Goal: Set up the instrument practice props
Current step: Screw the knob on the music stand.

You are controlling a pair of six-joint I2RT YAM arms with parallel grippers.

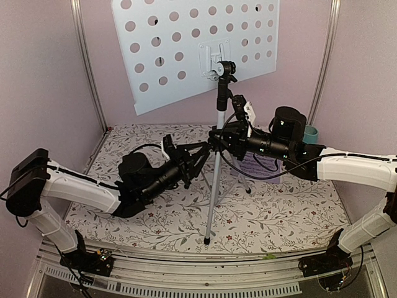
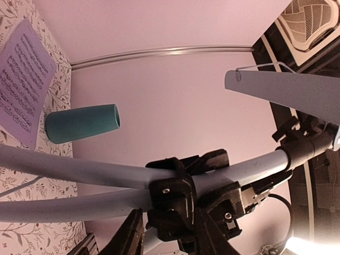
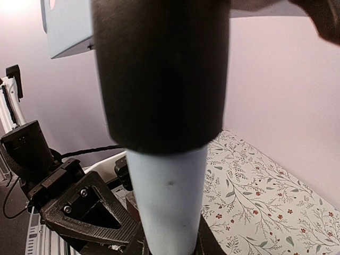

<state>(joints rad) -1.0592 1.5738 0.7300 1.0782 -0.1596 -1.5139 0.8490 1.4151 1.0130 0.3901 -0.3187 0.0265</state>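
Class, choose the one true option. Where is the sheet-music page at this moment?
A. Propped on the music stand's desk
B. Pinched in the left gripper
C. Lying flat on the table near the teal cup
C: the left wrist view shows the sheet-music page lying flat on the floral table beside the teal cup, and the music stand has nothing on its desk.
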